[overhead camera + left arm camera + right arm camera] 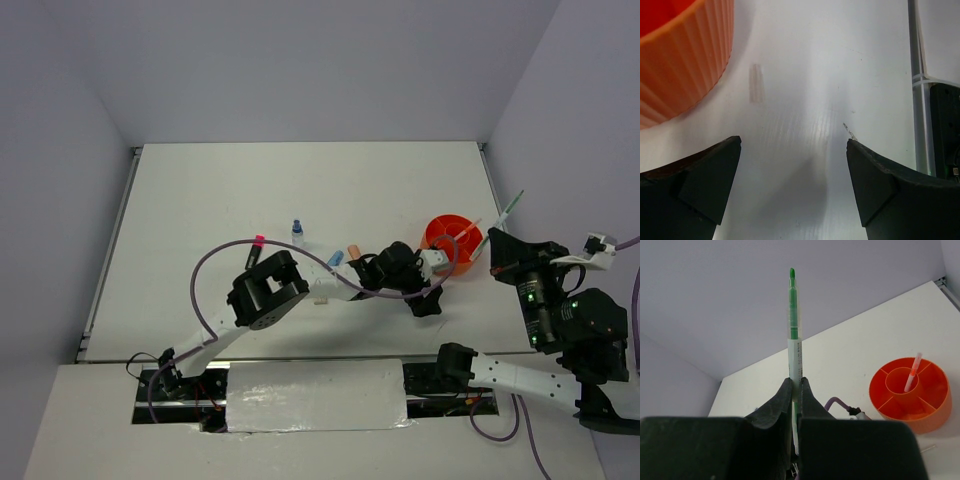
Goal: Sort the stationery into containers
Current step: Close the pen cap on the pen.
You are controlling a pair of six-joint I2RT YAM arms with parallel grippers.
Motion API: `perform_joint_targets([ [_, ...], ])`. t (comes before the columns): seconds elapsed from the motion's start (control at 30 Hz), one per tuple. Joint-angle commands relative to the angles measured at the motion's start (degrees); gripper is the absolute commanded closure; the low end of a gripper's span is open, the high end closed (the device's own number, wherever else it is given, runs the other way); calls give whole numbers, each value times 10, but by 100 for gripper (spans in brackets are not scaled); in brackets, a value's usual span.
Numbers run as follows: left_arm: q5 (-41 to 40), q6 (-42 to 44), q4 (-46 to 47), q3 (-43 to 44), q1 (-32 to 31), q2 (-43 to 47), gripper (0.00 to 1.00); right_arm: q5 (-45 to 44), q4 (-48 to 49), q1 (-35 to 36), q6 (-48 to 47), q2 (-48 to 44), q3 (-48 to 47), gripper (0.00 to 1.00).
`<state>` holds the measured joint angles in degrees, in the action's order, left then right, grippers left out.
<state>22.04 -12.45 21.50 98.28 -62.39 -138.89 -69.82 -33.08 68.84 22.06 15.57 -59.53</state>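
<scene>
The orange bowl (450,240) with inner dividers stands at the table's right; a thin orange pen (912,372) leans in its centre cup. My left gripper (434,283) hovers low just beside the bowl (680,60), open, with only bare table between its fingers (715,180). My right gripper (795,382) is raised off the table's right side, shut on a green-and-white pen (795,340) that points upward. On the table lie a pink-capped highlighter (257,248), a blue-capped bottle (297,232), a blue marker (335,258), a peach marker (353,250) and a white block (320,297).
The table's front edge rail (917,100) runs close to my left gripper. The left arm's purple cable (215,255) loops over the table's middle. Grey walls enclose the far and side edges.
</scene>
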Motion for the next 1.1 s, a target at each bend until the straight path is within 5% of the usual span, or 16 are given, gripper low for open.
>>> perform_joint_targets([
  [0.0, -17, -31, 81, -45, -2, 41, 1, 6, 12, 0, 9, -5, 2, 100],
  [0.6, -52, -46, 268, -81, -23, 20, 1, 16, 13, 0, 3, -2, 17, 100],
  [0.77, -69, -31, 211, 15, -27, -41, 2, 28, 2, 0, 12, -7, 11, 100],
  [1.07, -80, -27, 172, 62, -27, -75, 8, 41, 10, 1, 4, -11, 13, 100],
])
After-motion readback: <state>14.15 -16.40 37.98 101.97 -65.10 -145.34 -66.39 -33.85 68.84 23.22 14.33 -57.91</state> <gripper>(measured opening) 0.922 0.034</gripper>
